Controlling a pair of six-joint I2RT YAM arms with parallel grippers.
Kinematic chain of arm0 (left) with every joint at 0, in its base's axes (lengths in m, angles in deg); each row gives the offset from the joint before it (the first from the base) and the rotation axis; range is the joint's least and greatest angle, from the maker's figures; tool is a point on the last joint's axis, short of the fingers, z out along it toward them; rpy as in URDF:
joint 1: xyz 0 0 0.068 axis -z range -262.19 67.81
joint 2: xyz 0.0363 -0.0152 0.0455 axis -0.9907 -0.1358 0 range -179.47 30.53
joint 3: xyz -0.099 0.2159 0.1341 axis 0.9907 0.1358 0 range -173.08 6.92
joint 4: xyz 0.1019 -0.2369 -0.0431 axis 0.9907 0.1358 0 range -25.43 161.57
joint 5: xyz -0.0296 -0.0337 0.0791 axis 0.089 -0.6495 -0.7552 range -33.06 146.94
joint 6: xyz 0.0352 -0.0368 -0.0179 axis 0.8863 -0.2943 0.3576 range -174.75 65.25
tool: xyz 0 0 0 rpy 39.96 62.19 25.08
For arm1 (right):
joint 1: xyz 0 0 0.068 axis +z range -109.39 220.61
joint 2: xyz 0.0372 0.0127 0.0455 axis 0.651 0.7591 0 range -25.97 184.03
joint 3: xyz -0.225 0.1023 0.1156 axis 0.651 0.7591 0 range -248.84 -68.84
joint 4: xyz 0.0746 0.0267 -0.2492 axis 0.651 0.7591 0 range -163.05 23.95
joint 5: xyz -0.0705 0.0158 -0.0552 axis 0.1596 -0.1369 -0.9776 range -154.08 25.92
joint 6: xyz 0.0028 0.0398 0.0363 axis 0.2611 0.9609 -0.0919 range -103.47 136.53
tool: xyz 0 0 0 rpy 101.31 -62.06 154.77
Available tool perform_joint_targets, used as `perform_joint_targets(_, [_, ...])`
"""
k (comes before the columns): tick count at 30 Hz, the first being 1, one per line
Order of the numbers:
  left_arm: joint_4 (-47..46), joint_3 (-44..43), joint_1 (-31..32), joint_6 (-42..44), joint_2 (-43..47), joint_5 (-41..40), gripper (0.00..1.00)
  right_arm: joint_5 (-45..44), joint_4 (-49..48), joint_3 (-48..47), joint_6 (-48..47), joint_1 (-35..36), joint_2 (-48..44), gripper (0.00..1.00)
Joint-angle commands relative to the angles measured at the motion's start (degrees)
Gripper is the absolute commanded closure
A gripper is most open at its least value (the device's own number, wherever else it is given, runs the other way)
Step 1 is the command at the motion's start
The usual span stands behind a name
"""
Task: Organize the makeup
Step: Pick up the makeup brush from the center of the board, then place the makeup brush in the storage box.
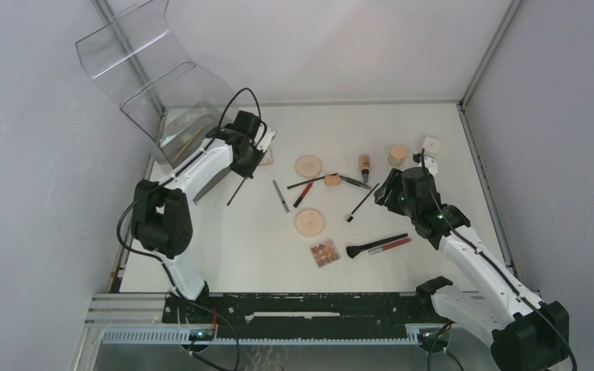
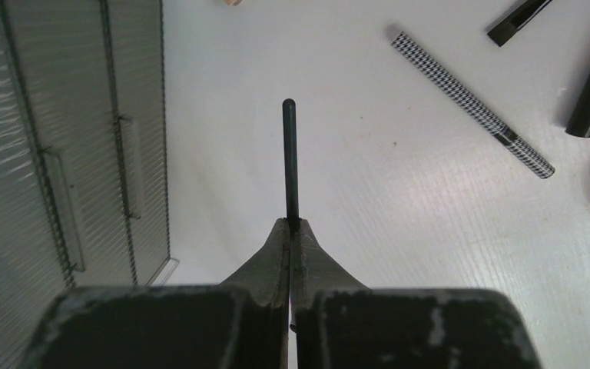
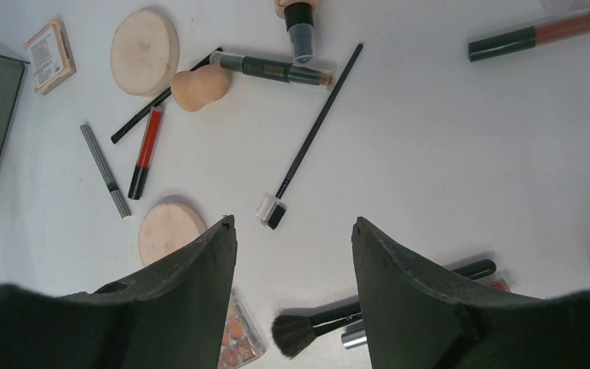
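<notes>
black brush (image 2: 289, 154) pinched in left claw (image 2: 291, 227) beside acrylic organizer (image 2: 61, 154), right claw (image 3: 292, 227) wide over scattered makeup (image 3: 144, 51).

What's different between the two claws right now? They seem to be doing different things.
The left claw is shut, pinching a thin black stick by one end. The right claw is open, with nothing between its fingers. The left claw is beside the clear organizer on the left side. The right claw is on the right, with a long black brush lying in front of it. Both are dark and two-fingered.
</notes>
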Motion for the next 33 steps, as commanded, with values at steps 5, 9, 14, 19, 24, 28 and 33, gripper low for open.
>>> perform_joint_targets(5, [6.90, -8.83, 0.08, 2.98, 5.66, -10.30, 1.00, -0.89, -2.11, 0.05, -0.99, -1.29, -1.77, 0.35])
perform_joint_targets(9, [9.91, -13.98, -1.03, 4.65, 6.06, -13.88, 1.00, -0.34, -2.64, -0.01, -1.04, -1.55, -1.26, 0.35])
perform_joint_targets(14, [11.90, -19.00, -2.38, 7.23, 4.81, -19.68, 1.00, 0.35, -3.10, -0.01, -1.08, -1.57, -0.99, 0.35])
perform_joint_targets(19, [12.00, -24.09, -4.07, 9.72, 2.07, -23.01, 1.00, 0.24, -3.20, -0.05, -1.63, -2.25, -0.87, 0.35])
perform_joint_targets(24, [8.93, -25.75, -5.61, 14.32, -1.53, -29.14, 1.00, 0.24, -3.07, -0.01, -1.64, -2.92, -0.60, 0.35])
perform_joint_targets(28, [5.39, -27.32, -6.21, 18.20, -5.53, -34.41, 1.00, 0.38, -3.08, -0.02, -1.72, -3.05, -0.45, 0.35])
perform_joint_targets(33, [3.65, -28.76, -7.02, 17.46, -8.96, -37.70, 0.67, 0.42, -3.03, 0.00, -1.58, -3.28, -1.08, 0.35])
